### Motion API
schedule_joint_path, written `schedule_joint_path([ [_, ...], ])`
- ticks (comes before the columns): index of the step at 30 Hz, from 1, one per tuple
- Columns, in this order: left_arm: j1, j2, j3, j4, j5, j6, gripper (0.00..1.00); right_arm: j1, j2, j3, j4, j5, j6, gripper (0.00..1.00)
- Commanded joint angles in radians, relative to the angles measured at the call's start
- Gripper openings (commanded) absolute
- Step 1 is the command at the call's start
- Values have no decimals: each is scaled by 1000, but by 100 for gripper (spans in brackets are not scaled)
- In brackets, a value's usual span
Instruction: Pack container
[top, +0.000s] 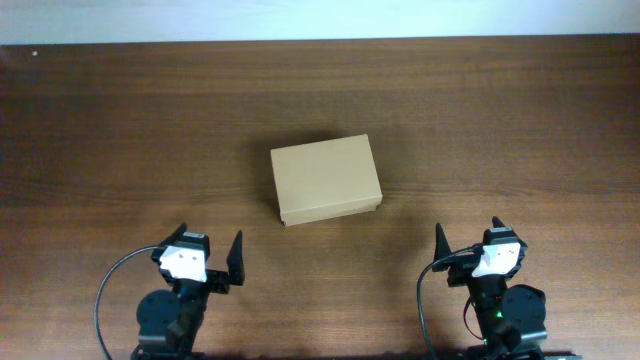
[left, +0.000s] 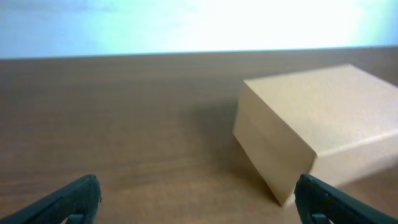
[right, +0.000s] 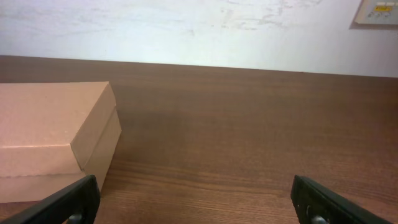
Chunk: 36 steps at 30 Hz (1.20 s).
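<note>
Container (top: 325, 180) plain tan, closed; left claw (top: 210, 235) spread wide, empty; right claw (top: 467, 228) likewise.

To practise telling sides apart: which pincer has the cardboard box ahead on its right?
The left pincer: the box sits ahead to its right; the right pincer has it on the left.

Dark wooden table (top: 100, 120), pale wall (right: 186, 25) behind

No text is legible; marks on the wall plate (right: 377, 11) are blurred.
</note>
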<state>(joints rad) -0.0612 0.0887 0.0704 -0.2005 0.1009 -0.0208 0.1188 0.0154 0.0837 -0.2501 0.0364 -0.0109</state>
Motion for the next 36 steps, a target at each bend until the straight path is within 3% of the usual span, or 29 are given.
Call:
schedule_joint_path([
  [1, 35, -44, -11, 10, 5, -2, 100, -2, -10, -8, 1, -2, 4, 99],
  [36, 71, -84, -11, 10, 8, -2, 100, -2, -10, -8, 1, -2, 4, 99],
])
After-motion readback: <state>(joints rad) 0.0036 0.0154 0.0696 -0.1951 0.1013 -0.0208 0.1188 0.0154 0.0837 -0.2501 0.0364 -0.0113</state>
